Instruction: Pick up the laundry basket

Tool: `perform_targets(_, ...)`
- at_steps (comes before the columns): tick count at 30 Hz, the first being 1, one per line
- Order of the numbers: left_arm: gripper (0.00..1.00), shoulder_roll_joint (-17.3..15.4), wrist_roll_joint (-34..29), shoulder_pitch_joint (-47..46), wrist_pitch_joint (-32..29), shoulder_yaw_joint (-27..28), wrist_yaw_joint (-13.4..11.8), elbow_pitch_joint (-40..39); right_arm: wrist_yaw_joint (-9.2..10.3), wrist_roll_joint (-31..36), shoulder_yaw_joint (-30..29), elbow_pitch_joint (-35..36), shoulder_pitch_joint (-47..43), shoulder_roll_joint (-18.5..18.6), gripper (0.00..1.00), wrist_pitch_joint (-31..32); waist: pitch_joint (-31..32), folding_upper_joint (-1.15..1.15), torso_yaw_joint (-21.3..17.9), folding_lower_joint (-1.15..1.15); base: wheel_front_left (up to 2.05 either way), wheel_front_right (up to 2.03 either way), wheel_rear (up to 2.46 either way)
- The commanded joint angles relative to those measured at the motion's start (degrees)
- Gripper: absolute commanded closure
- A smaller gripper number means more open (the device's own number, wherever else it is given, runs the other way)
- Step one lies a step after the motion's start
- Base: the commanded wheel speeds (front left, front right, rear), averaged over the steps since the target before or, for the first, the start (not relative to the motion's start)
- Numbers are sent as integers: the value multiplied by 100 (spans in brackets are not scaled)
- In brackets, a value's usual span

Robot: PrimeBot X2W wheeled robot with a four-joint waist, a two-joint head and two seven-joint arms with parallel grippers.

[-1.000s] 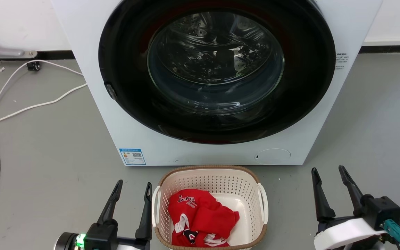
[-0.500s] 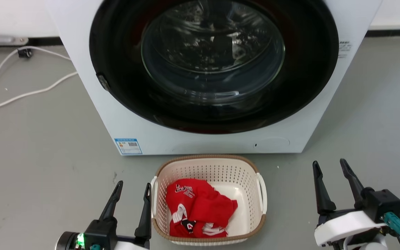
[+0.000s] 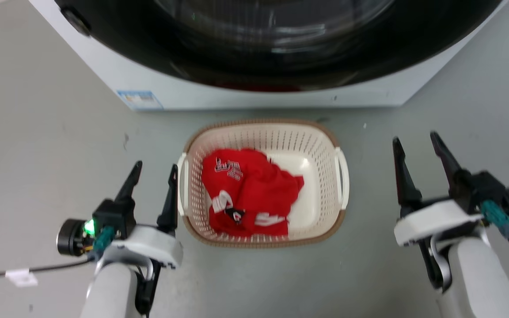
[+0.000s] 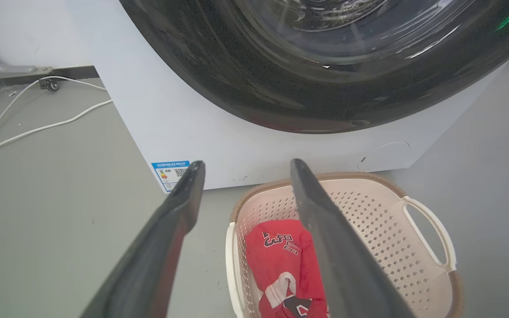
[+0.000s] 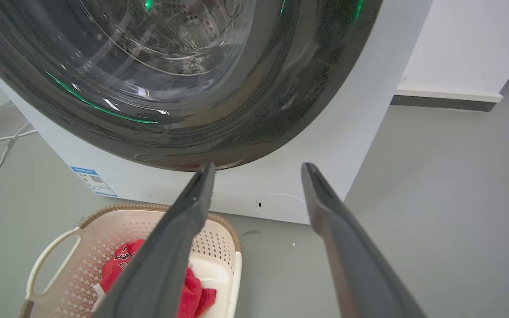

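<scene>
Laundry basket (image 3: pixel 281 134) is on the floor (image 3: pixel 38 154) just in front of the washer (image 3: pixel 254 95). The view's tipped down since a second ago, so I reckon the robot's bending in. Left claw (image 3: pixel 157 165) is spread beside a handle (image 3: pixel 183 183), right claw (image 3: pixel 415 138) is spread too, further off. No grip yet.

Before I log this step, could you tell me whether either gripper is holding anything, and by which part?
Nothing is held: the left gripper and right gripper are both open, either side of the laundry basket.
</scene>
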State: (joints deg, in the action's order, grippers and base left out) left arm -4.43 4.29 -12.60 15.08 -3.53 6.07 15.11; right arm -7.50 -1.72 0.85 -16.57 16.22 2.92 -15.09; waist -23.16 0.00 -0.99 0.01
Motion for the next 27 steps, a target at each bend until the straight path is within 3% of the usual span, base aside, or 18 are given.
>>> perform_targets(1,0,-66,-5,-312,14,6,38,290,3,115,19,-100,330,-5,0,-11,-866,0,54,-1,0,0,0)
perform_targets(7,0,-281,43,-1343,15,30,87,1506,3,253,118,-857,1174,-5,0,38,-1433,0,64,-1,0,0,0)
perform_targets(15,0,-588,162,-2752,14,-321,135,2923,3,2,380,-2066,2343,-2,0,605,-2172,0,115,-1,0,0,0)
perform_targets(20,0,-751,191,-3507,-116,-917,140,3890,3,-81,399,-2799,2945,-2,0,1001,-2473,0,130,-1,0,0,0)
perform_targets(27,0,-777,1030,-4213,-684,-1790,142,4647,3,-36,547,-3648,3579,-2,0,1452,-2745,0,178,-1,0,0,0)
